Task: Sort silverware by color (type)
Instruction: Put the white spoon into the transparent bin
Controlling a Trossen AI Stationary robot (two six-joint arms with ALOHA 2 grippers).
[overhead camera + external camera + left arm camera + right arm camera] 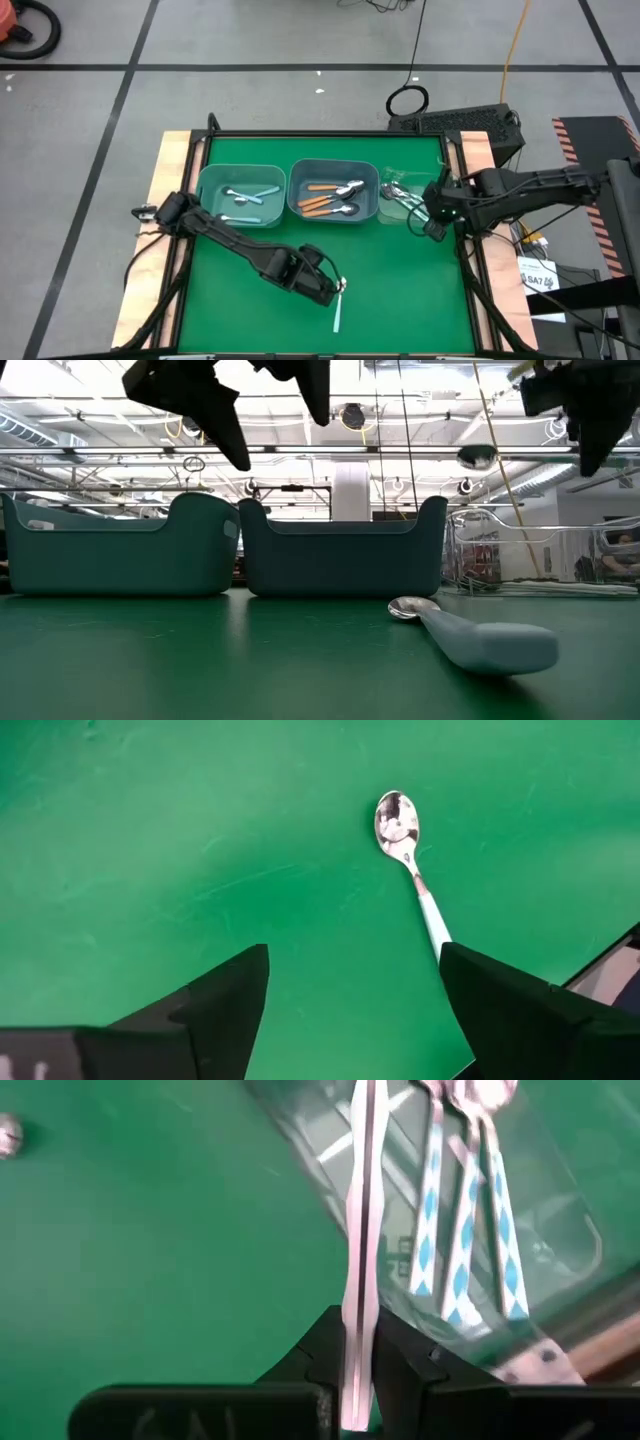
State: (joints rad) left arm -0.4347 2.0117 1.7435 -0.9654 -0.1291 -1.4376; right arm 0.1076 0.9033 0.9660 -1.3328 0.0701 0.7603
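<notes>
A spoon (pixel 410 860) with a shiny bowl and a light blue handle lies flat on the green mat (pixel 400 290), near the front edge. My left gripper (pixel 355 955) hangs open above it without touching it, and the spoon's handle end runs under one finger. More light blue spoons lie in the left bin (pixel 212 182). Orange-handled spoons lie in the middle bin (pixel 372 205). My right gripper (pixel 360 1320) is at the clear container (pixel 384 218), shut on a thin pale spoon handle. Spoons with blue-and-white diamond handles (pixel 470 1230) lie inside the container. My right gripper pinches a thin pale spoon handle (pixel 360 1280) between its two fingers, seen edge-on. The fingers point steeply down and the handle runs on straight ahead of them, over the clear container's wall. The bowl end lies outside the frame.
The two blue-grey bins and the clear container stand in a row along the mat's far side. The table has wooden side rails (pixel 160 200). Open green mat lies in front of the bins, around the lone spoon. In the low view that spoon (pixel 470 640) sits close to the front edge.
</notes>
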